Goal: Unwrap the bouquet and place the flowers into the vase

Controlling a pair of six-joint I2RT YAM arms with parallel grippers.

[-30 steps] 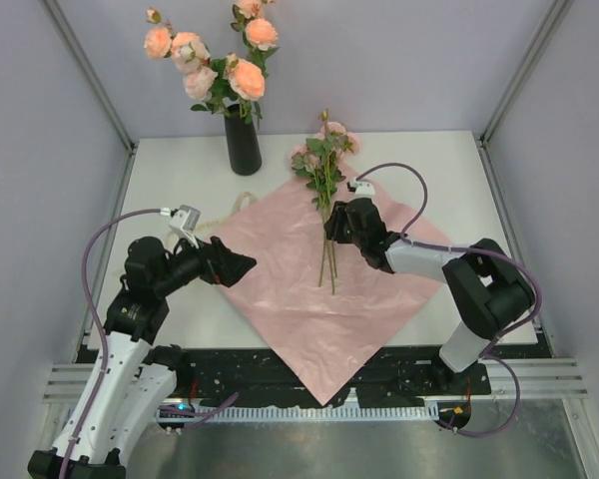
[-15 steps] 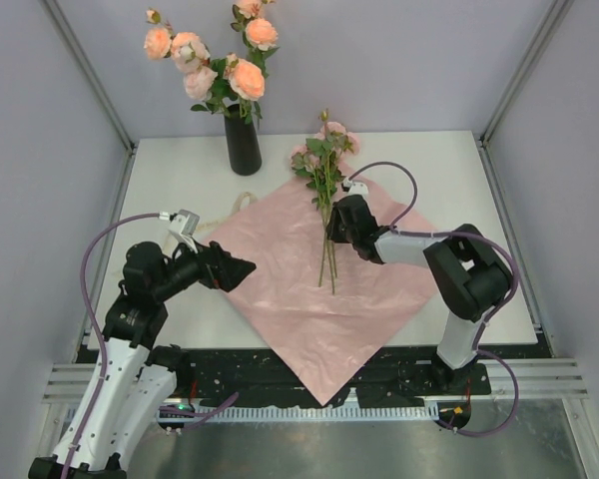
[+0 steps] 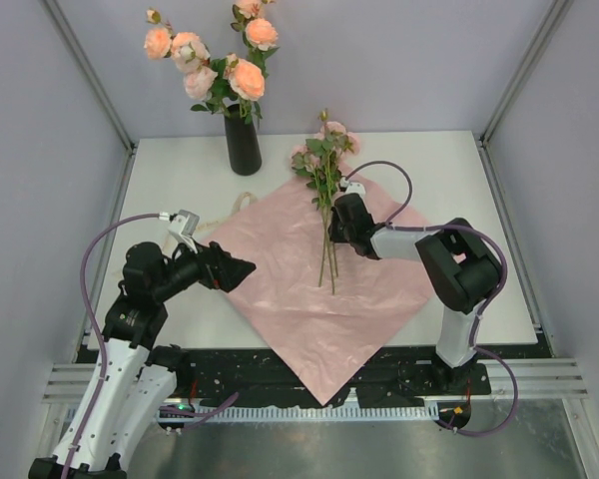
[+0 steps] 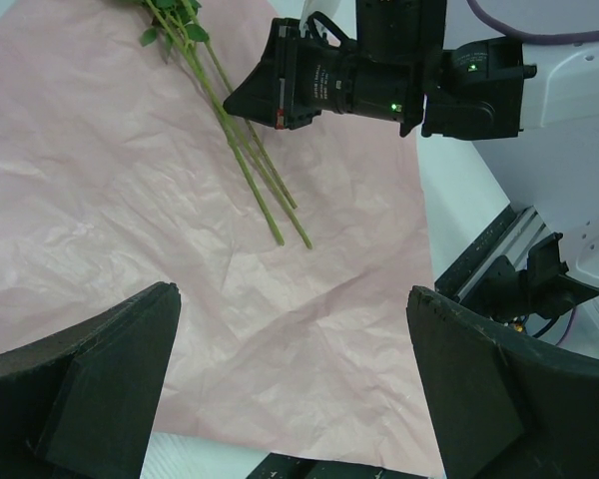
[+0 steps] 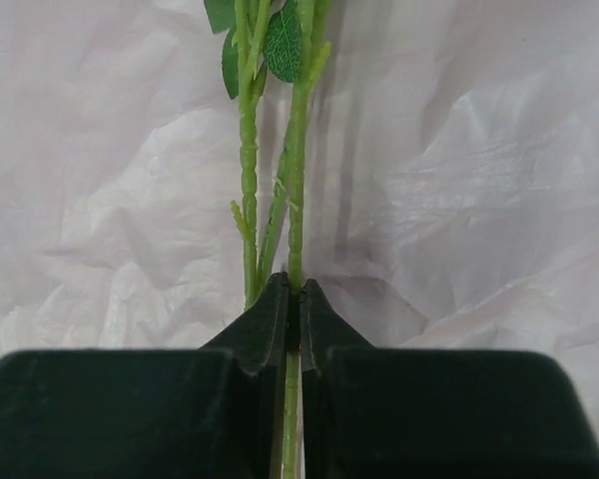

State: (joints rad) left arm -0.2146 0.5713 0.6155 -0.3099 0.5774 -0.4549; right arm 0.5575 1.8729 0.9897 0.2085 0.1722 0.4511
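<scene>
The bouquet lies unwrapped, its pink sheet (image 3: 309, 294) spread flat on the table. On the sheet lie loose flowers (image 3: 321, 160), pale pink roses with long green stems (image 4: 248, 160). My right gripper (image 3: 331, 236) is down on those stems, shut on one green stem (image 5: 296, 200). Two other stems (image 5: 248, 190) run just left of its jaws. The black vase (image 3: 243, 148) stands at the back left and holds several roses (image 3: 242, 78). My left gripper (image 3: 244, 267) hangs open over the sheet's left side, its fingers (image 4: 100, 379) wide apart with nothing between them.
A cream ribbon (image 3: 223, 214) lies off the sheet's left corner, between the vase and my left arm. The sheet's near corner hangs over the table's front edge (image 3: 324, 384). Grey walls and metal posts close in the table.
My right gripper has moved down onto the stems and closed on one of them. The left arm has hardly moved and stays open.
</scene>
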